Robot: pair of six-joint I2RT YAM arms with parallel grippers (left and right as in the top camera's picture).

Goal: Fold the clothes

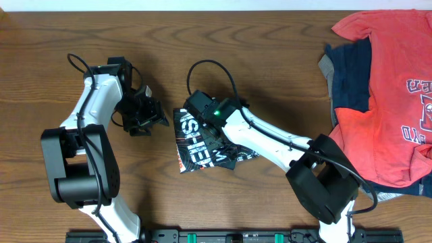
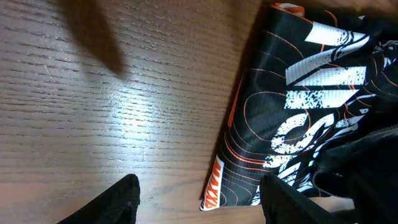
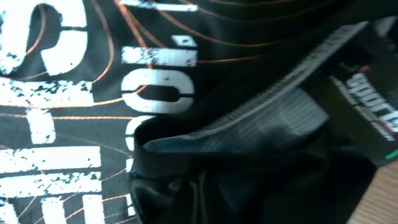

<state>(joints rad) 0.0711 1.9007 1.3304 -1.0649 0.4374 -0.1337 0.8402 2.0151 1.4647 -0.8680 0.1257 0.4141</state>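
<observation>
Over on the left, the left gripper (image 1: 159,116) hangs low above bare wood just beside the shirt's edge, jaws well apart and nothing in them. In the middle, nearer the front edge, the black T-shirt (image 1: 192,152) lies bunched into a small uneven packet, lettering up. On top of it sits the right gripper (image 1: 197,118), jaws closed tight; its own camera shows white lettering, folds and the grey collar, yet I cannot tell whether it has pinched any cloth. Here's the danger: if that pinch caught several layers, or none, a pull would likely drag the whole packet and undo the folds. With the left jaws off the cloth, nothing pins the near edge, so the slick fabric may well slide. Far right, the red T-shirt (image 1: 385,88) and the navy garment (image 1: 351,74) lie heaped together, and a wide swing could snag them. The table (image 1: 270,54) is smooth brown wood grain with a sheen, a black rail (image 1: 223,236) along its front; of the room, nothing shows.
</observation>
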